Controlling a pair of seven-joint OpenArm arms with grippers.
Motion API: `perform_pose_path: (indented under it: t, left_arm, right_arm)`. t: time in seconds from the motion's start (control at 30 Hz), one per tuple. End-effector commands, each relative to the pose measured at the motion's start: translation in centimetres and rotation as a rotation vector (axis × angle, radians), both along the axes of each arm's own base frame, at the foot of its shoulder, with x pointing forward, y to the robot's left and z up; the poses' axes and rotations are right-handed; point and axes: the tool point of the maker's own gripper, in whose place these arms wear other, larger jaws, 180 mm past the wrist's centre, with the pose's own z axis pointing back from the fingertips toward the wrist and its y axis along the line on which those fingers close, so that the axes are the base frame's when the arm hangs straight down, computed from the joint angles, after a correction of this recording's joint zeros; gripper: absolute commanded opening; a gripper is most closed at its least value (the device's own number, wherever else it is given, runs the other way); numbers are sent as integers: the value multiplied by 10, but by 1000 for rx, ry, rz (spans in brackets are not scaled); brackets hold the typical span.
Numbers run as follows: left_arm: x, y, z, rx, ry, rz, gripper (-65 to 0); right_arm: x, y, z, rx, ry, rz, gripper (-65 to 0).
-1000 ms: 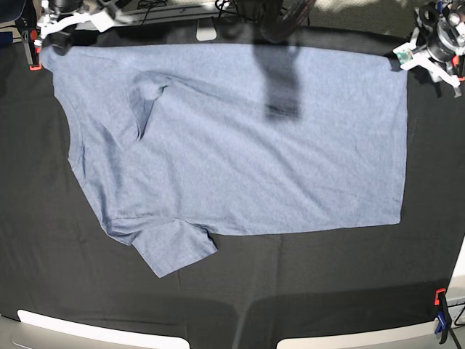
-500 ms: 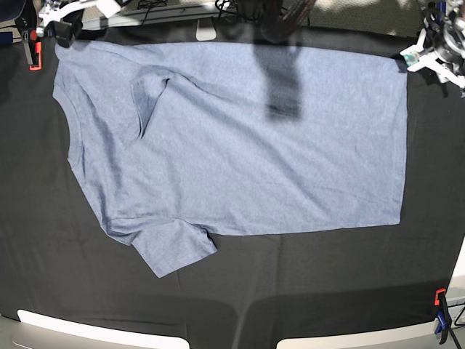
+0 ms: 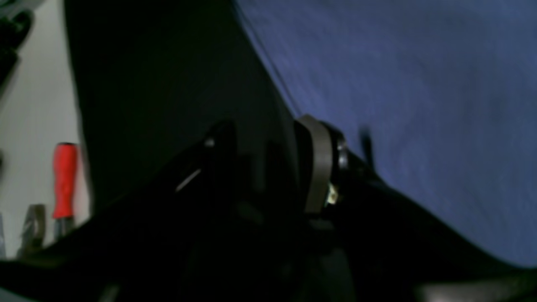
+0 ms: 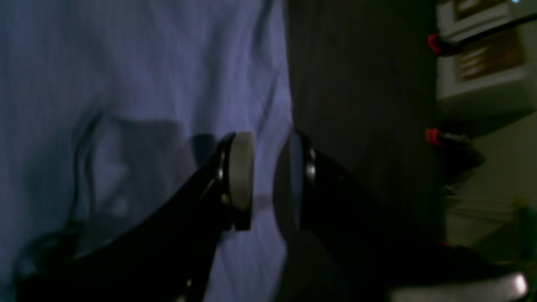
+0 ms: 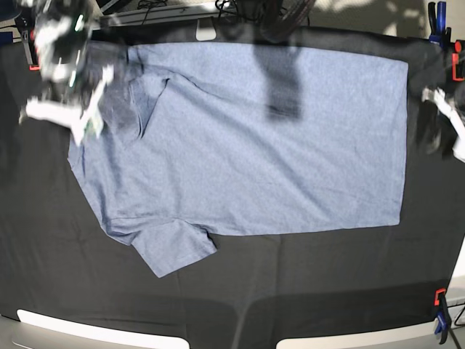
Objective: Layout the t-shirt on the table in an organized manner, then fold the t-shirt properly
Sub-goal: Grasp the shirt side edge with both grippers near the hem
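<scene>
Having swung inward since before, right gripper [image 5: 73, 109] over t-shirt [image 5: 254, 145].

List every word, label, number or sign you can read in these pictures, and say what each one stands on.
None can be read.
The t-shirt shows only plain blue-grey cloth, with no lettering on the side facing up.
The white boxes beyond the table in the right wrist view carry brownish panels, too blurred to read.
The red clips bear no visible marking.
</scene>
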Motion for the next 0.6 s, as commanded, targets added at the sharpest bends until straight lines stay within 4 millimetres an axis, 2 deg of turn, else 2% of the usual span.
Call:
perform_pose_path:
  t: [0.0, 0.1, 0.27, 0.43, 0.57]
  left_arm:
    - [19, 4, 17, -30, -70, 13, -421]
    - [49, 6, 19, -155, -127, 89, -421]
    - [97, 5, 20, -309, -151, 173, -421]
    - [137, -6, 3, -422, -105, 226, -421]
    - [161, -5, -15, -455, -52, 277, -421]
  right_arm:
    - [17, 3, 20, 20, -79, 14, -503]
    - [43, 12, 33, 98, -140, 16, -502]
    - [80, 12, 19, 140, -131, 31, -467]
    - [128, 3, 13, 209, -136, -25, -467]
    - [159, -1, 33, 198, -217, -57, -467]
